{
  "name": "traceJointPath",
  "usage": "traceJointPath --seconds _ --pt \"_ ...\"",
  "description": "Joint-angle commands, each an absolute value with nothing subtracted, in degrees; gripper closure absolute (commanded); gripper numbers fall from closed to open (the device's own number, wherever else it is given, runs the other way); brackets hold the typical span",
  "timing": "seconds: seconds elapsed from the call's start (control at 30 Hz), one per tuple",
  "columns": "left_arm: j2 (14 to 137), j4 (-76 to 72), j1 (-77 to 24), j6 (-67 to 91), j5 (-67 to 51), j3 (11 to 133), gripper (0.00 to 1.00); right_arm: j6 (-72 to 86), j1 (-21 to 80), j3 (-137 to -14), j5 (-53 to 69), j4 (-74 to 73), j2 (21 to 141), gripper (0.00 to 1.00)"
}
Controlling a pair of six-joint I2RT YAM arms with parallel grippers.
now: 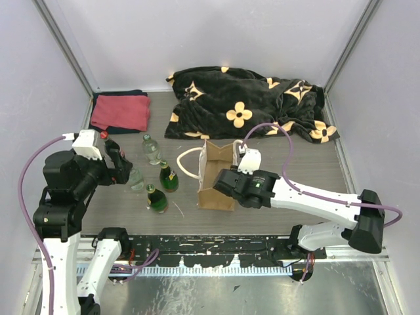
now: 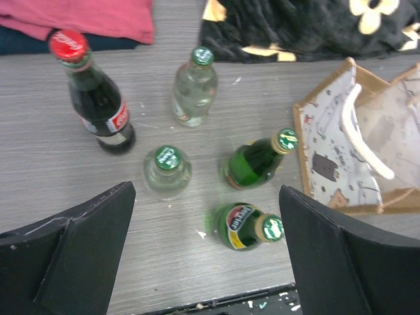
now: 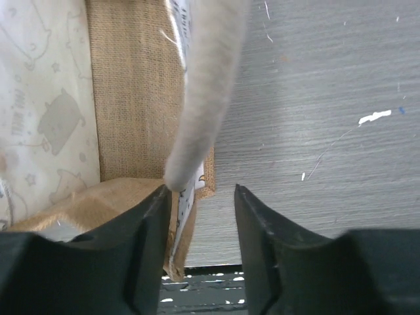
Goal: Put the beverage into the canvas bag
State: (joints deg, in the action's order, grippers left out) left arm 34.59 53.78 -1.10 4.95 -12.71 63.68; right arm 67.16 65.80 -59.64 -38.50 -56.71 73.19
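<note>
The canvas bag (image 1: 213, 176) stands upright mid-table, tan with white rope handles (image 1: 186, 163). Several beverage bottles stand left of it: two green ones (image 1: 169, 177) (image 1: 156, 199), two clear ones (image 1: 152, 149) (image 1: 136, 178) and a red-capped cola bottle (image 2: 98, 98). My left gripper (image 1: 125, 167) is open and empty above the bottles. In the left wrist view (image 2: 207, 256) a green bottle (image 2: 246, 226) sits between its wide-spread fingers. My right gripper (image 1: 220, 180) is open at the bag's near right rim. In the right wrist view (image 3: 200, 197) the bag's wall (image 3: 131, 98) lies against the left finger, under a rope handle (image 3: 207, 79).
A black flower-patterned blanket (image 1: 246, 105) lies at the back. A folded red cloth (image 1: 121, 111) on a dark one lies back left. White walls close the sides and back. A black rail (image 1: 216, 246) runs along the near table edge.
</note>
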Motion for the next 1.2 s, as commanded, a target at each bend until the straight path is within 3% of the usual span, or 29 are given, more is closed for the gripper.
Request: traceJointPath --seconds 0.0,0.1,0.13,0.17,0.77,1.17 --pt "36.74 50.49 -0.71 4.81 -4.75 63.9 0.02 63.42 66.43 -64.65 -41.3 -55.59 68.14 0.39" --pt "38.34 47.75 -0.06 5.22 -3.15 63.18 0.02 60.11 66.44 -67.91 -42.16 -54.18 65.84 0.2" --pt "38.71 46.78 0.2 5.26 -2.45 62.88 0.02 59.39 66.44 -69.1 -42.46 -54.23 65.29 0.05" --pt "39.21 45.34 0.4 5.29 -1.55 62.46 0.02 58.62 66.48 -70.14 -42.56 -54.45 64.85 0.01" --pt "48.28 16.23 0.45 2.25 6.03 46.83 0.02 56.62 66.49 -73.58 -45.57 -61.07 57.39 0.0" --pt "54.52 6.62 0.66 1.51 9.61 43.15 0.02 58.71 66.41 -71.97 -47.72 -64.89 53.39 0.0"
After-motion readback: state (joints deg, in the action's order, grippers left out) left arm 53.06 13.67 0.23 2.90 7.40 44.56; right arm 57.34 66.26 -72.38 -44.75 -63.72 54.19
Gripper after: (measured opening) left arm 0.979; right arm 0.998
